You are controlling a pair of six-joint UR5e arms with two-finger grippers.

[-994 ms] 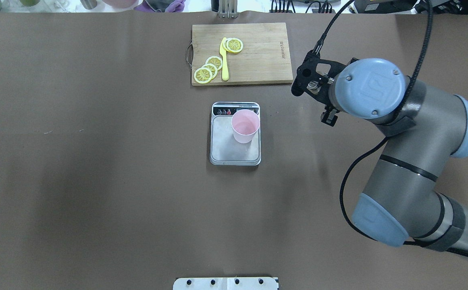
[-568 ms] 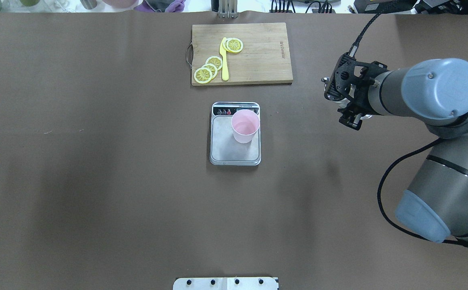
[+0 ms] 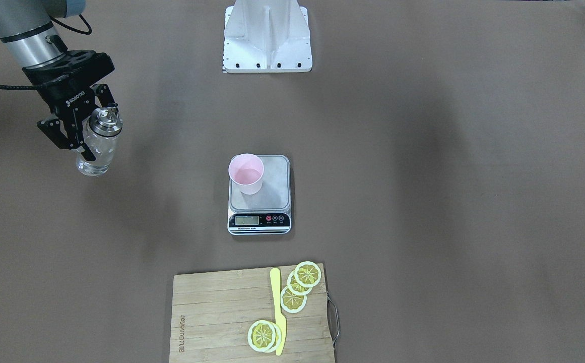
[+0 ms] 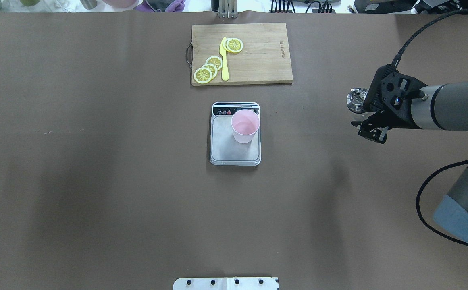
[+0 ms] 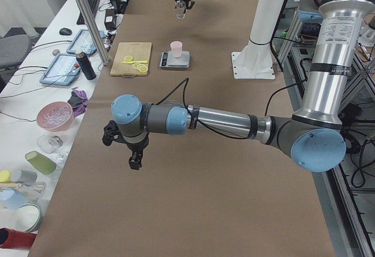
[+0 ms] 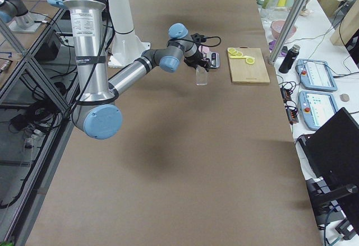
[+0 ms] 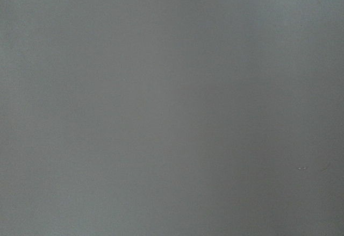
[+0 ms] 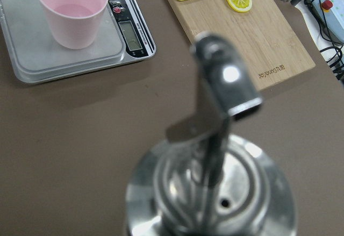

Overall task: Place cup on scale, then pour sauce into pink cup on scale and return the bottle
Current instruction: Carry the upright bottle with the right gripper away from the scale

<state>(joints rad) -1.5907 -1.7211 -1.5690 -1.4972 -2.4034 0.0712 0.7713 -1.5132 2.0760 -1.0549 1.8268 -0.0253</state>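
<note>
Well off to the scale's (image 3: pixel 272 187) side, on the robot's right, we see the right gripper (image 3: pixel 85 145) clamped around the clear glass bottle (image 3: pixel 100 157). The bottle leans toward the scale, its metal pour-spout cap on top. The pink cup (image 3: pixel 246 174) stands on the scale's steel platform, toward its edge on the robot's right. The left gripper (image 5: pixel 132 148) hangs over the table (image 5: pixel 234 198); we cannot tell how its jaws stand. Beyond the scale lies a wooden cutting board (image 4: pixel 258 60) with lemon slices (image 4: pixel 209 68) and a yellow knife (image 4: pixel 224 60).
</note>
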